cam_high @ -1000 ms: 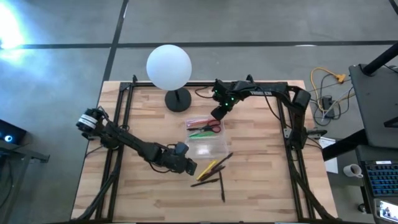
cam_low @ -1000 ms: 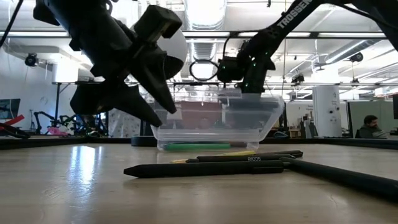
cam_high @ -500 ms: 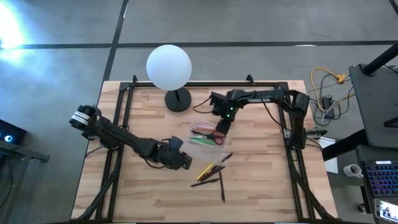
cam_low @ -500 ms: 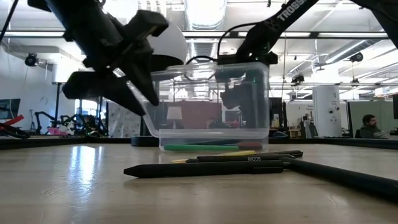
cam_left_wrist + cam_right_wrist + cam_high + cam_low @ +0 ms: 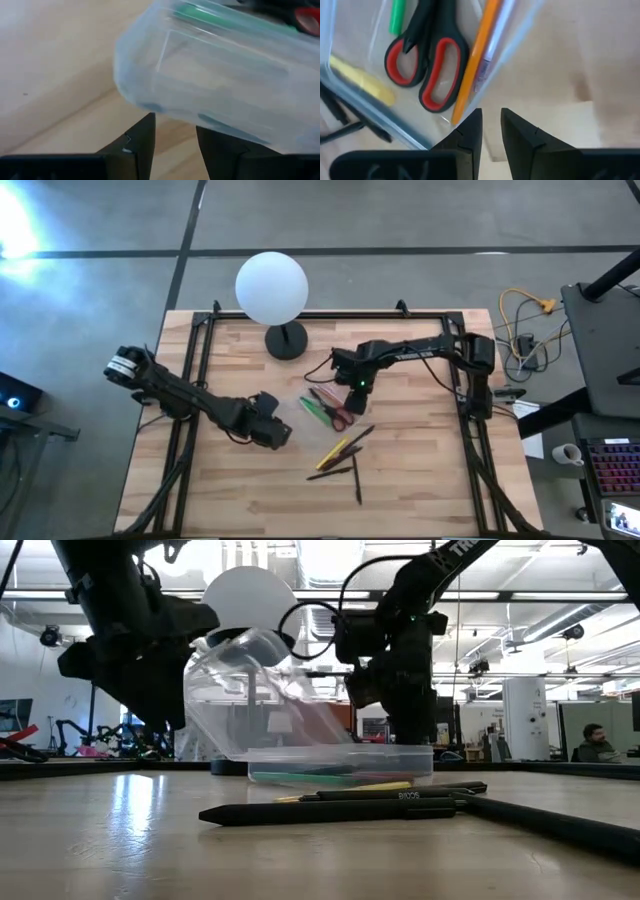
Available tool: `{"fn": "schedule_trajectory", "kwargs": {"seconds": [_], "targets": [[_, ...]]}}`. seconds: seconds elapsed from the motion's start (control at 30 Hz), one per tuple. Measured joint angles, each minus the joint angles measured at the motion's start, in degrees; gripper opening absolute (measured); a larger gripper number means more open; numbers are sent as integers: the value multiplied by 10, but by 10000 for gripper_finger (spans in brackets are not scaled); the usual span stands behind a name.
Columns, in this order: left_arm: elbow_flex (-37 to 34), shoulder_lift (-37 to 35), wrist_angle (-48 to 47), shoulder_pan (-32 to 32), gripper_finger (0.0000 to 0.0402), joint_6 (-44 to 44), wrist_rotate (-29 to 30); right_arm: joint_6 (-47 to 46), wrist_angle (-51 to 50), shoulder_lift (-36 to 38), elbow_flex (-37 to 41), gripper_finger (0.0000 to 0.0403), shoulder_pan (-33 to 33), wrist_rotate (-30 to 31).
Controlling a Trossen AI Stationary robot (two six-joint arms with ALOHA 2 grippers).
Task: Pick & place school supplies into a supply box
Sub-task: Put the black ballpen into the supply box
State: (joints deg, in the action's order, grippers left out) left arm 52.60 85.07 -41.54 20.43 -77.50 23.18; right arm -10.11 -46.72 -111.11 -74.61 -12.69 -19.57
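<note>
While the supply box (image 5: 300, 710) sits flat near the bench (image 5: 220, 490) middle, its clear lid raised toward the left arm, red-handled scissors (image 5: 427, 65), green marker (image 5: 397, 15) and an orange pencil (image 5: 475, 55) already lie inside. The left gripper (image 5: 175, 120) is just beside the raised lid, fingers apart with only bare bench between them, nothing held. The right gripper (image 5: 490, 112) is at the box's far edge. Cannot tell if it is clamped on the rim or free.

A yellow pencil (image 5: 333, 450) and dark pens (image 5: 332, 473) lie loose on the bench near the box, on the side away from the globe lamp (image 5: 271, 288).

Step in hand looks like steadying or settling the box. To do it well, lay the lid fully open first, moving slowly so the contents don't slide out. One arm should brace the box while the other picks. Take the loose pencil at mid-length, lift it clear of the pens touching it, and lay it in lengthwise.
</note>
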Motion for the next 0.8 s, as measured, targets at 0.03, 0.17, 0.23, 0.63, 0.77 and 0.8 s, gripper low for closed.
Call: {"fn": "schedule_trajectory", "kwargs": {"seconds": [0.03, 0.17, 0.23, 0.63, 0.77, 0.8], "targets": [[0, -1, -8, -1, 127, 0, 4, 0, 2, 0, 0, 63, 5, -1], [0, -6, -25, -6, 127, 0, 16, 1, 7, 0, 0, 63, 26, -1], [-2, -7, -34, -8, 127, 0, 26, 2, 10, 0, 0, 63, 36, -1], [-3, -42, -155, -10, 127, -25, 33, 4, 38, 14, -1, 63, 18, 100], [-3, -77, -178, -6, 127, -28, 33, 113, 0, 40, 3, 63, 13, 123], [-3, -87, -179, -5, 127, -28, 33, 144, -9, 48, 7, 63, 12, 123]]}}
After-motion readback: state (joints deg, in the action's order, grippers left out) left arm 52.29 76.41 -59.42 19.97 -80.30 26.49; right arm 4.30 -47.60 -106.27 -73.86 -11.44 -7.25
